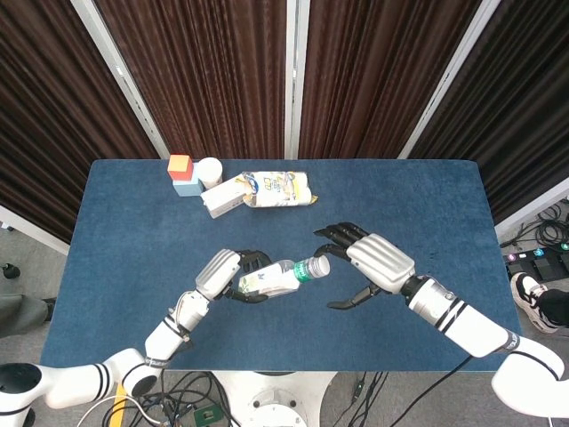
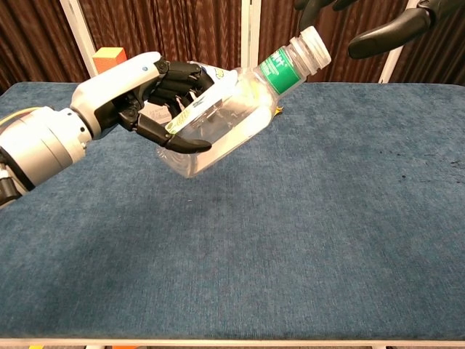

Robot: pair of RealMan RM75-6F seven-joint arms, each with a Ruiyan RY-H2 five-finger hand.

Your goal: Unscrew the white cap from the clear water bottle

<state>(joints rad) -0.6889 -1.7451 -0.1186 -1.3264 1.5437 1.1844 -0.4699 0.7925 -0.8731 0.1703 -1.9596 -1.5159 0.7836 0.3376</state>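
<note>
My left hand (image 1: 224, 272) (image 2: 138, 91) grips the clear water bottle (image 1: 277, 278) (image 2: 221, 120) around its body and holds it tilted above the table, neck pointing right. The green label band and the white cap (image 1: 320, 265) (image 2: 314, 44) sit at the raised end. My right hand (image 1: 369, 260) (image 2: 374, 20) hovers just right of the cap with fingers spread, open and holding nothing. Its dark fingertips reach over the cap on one side and the thumb lies below on the other, with a gap to the cap.
At the back left of the blue table (image 1: 418, 196) stand an orange and blue block stack (image 1: 182, 173), a white round container (image 1: 210, 170) and a snack bag (image 1: 277, 189) beside a white box (image 1: 224, 197). Dark curtains hang behind.
</note>
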